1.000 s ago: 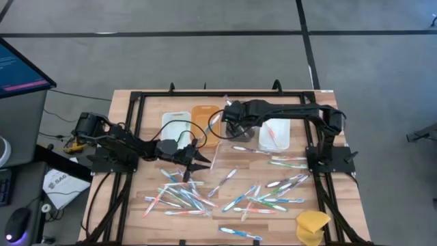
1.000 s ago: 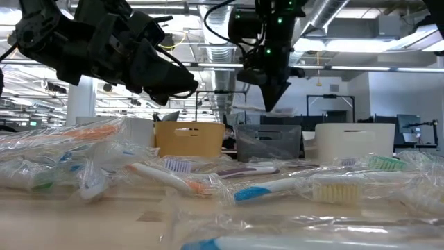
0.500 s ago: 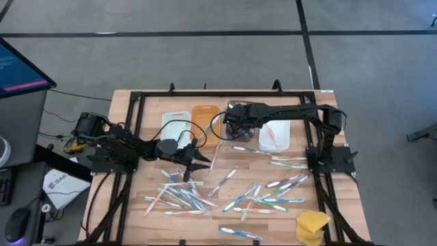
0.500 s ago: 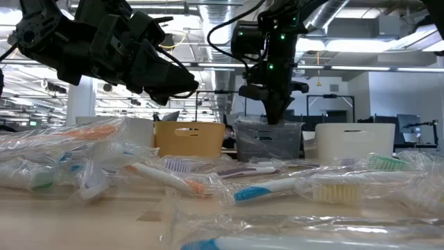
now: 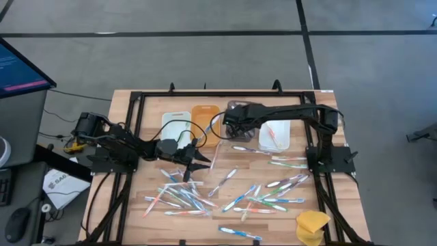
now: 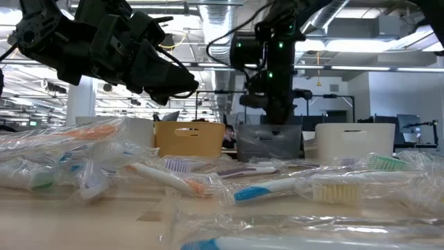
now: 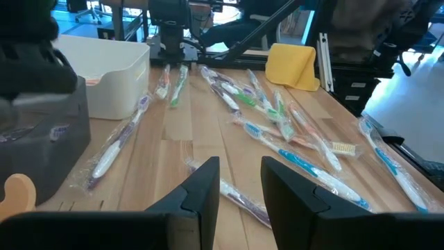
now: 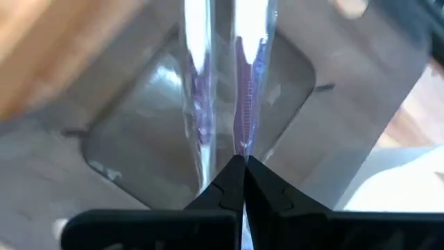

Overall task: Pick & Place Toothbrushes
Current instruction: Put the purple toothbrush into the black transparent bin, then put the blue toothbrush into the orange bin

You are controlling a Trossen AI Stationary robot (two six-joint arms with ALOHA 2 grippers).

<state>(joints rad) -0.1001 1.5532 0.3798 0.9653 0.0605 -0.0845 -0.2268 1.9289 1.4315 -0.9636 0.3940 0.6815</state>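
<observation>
Many wrapped toothbrushes [image 5: 232, 191] lie scattered on the wooden table, across its near half. My right gripper [image 5: 234, 126] hangs over the grey bin [image 6: 267, 142] in the far row and is shut on a purple toothbrush [image 8: 243, 104] in a clear wrapper. The brush lies crosswise over that bin [image 8: 125, 139]. My left gripper [image 5: 203, 162] waits above the table left of centre, open, its fingers [image 7: 241, 184] around nothing; a wrapped toothbrush [image 7: 243, 201] lies flat on the wood below it. My right gripper pinches the wrapped purple toothbrush [image 8: 241, 147] partway along between its two fingertips. The fingers come steeply from above, pointing down, across the brush. The brush lies crosswise at the fingertips, over the grey bin; whether it touches the bin floor I cannot tell.
A white bin [image 5: 176, 126], an orange bin [image 5: 205, 121] and a second white bin [image 5: 275, 134] stand in the same far row. A yellow lump [image 5: 313, 225] sits at the near right corner. A black frame [image 5: 136, 102] rims the table.
My right gripper has come down toward the grey bin, rolling slightly, still shut on the purple toothbrush. The brush has gone lower toward the bin.
</observation>
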